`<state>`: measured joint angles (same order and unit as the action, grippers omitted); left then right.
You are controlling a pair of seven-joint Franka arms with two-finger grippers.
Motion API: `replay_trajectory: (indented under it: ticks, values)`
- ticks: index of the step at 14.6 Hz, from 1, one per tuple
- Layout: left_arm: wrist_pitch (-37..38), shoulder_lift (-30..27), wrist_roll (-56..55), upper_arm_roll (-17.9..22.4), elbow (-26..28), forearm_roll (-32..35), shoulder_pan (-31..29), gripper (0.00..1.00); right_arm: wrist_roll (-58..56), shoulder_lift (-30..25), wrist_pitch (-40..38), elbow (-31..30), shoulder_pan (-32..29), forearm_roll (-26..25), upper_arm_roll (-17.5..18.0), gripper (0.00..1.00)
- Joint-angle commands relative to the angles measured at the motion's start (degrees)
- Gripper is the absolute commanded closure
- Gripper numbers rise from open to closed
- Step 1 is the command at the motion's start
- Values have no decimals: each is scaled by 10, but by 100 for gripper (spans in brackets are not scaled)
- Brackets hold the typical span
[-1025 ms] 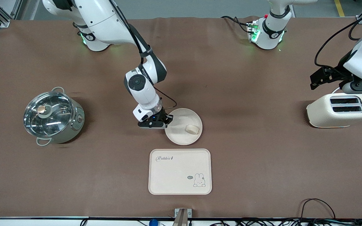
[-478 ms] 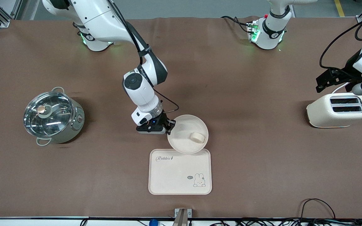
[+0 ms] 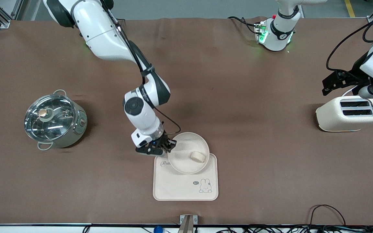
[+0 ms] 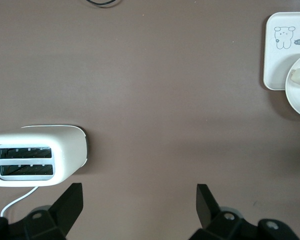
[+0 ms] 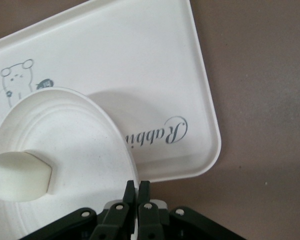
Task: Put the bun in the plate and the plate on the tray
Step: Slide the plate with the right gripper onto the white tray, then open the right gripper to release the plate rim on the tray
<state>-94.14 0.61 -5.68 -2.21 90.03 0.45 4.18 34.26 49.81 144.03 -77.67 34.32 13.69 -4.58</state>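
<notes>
Bun [image 3: 197, 156] already sits in the plate [image 3: 183, 163], so that step is done; setting the plate down on the tray [image 3: 180, 189] is left. Right gripper [image 3: 170, 144] pinches the plate's rim, holding it tilted over the tray's "Rabbit" end. Left gripper [image 4: 137, 207] waits spread wide over bare table just beside the toaster [image 3: 350, 113], well apart from the tray.

"Rabbit" lettering on tray [image 3: 186, 189] perhaps half-hidden.

lidded steel pot [image 3: 54, 120] toward the right arm's end; cream toaster [image 3: 350, 113] toward the left arm's end
</notes>
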Motion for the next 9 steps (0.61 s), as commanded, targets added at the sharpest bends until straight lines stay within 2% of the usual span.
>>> replay_trajectory:
  ticks: [1, 2, 3, 9]
  values:
    - [9, 5, 9, 0, -14, -9, -3, 0, 2, 79, -73, 143, -67, 11, 62, 100]
    - [9, 6, 9, 0, -14, -9, -1, 0, 1, 91, -72, 154, -87, 10, 83, 100]
    - [9, 6, 9, 0, -14, -9, -1, 0, -1, 102, -68, 166, -92, 10, 88, 100]
    - [9, 6, 10, 0, -14, -10, -3, 0, -6, 140, -67, 215, -93, 8, 85, 100]
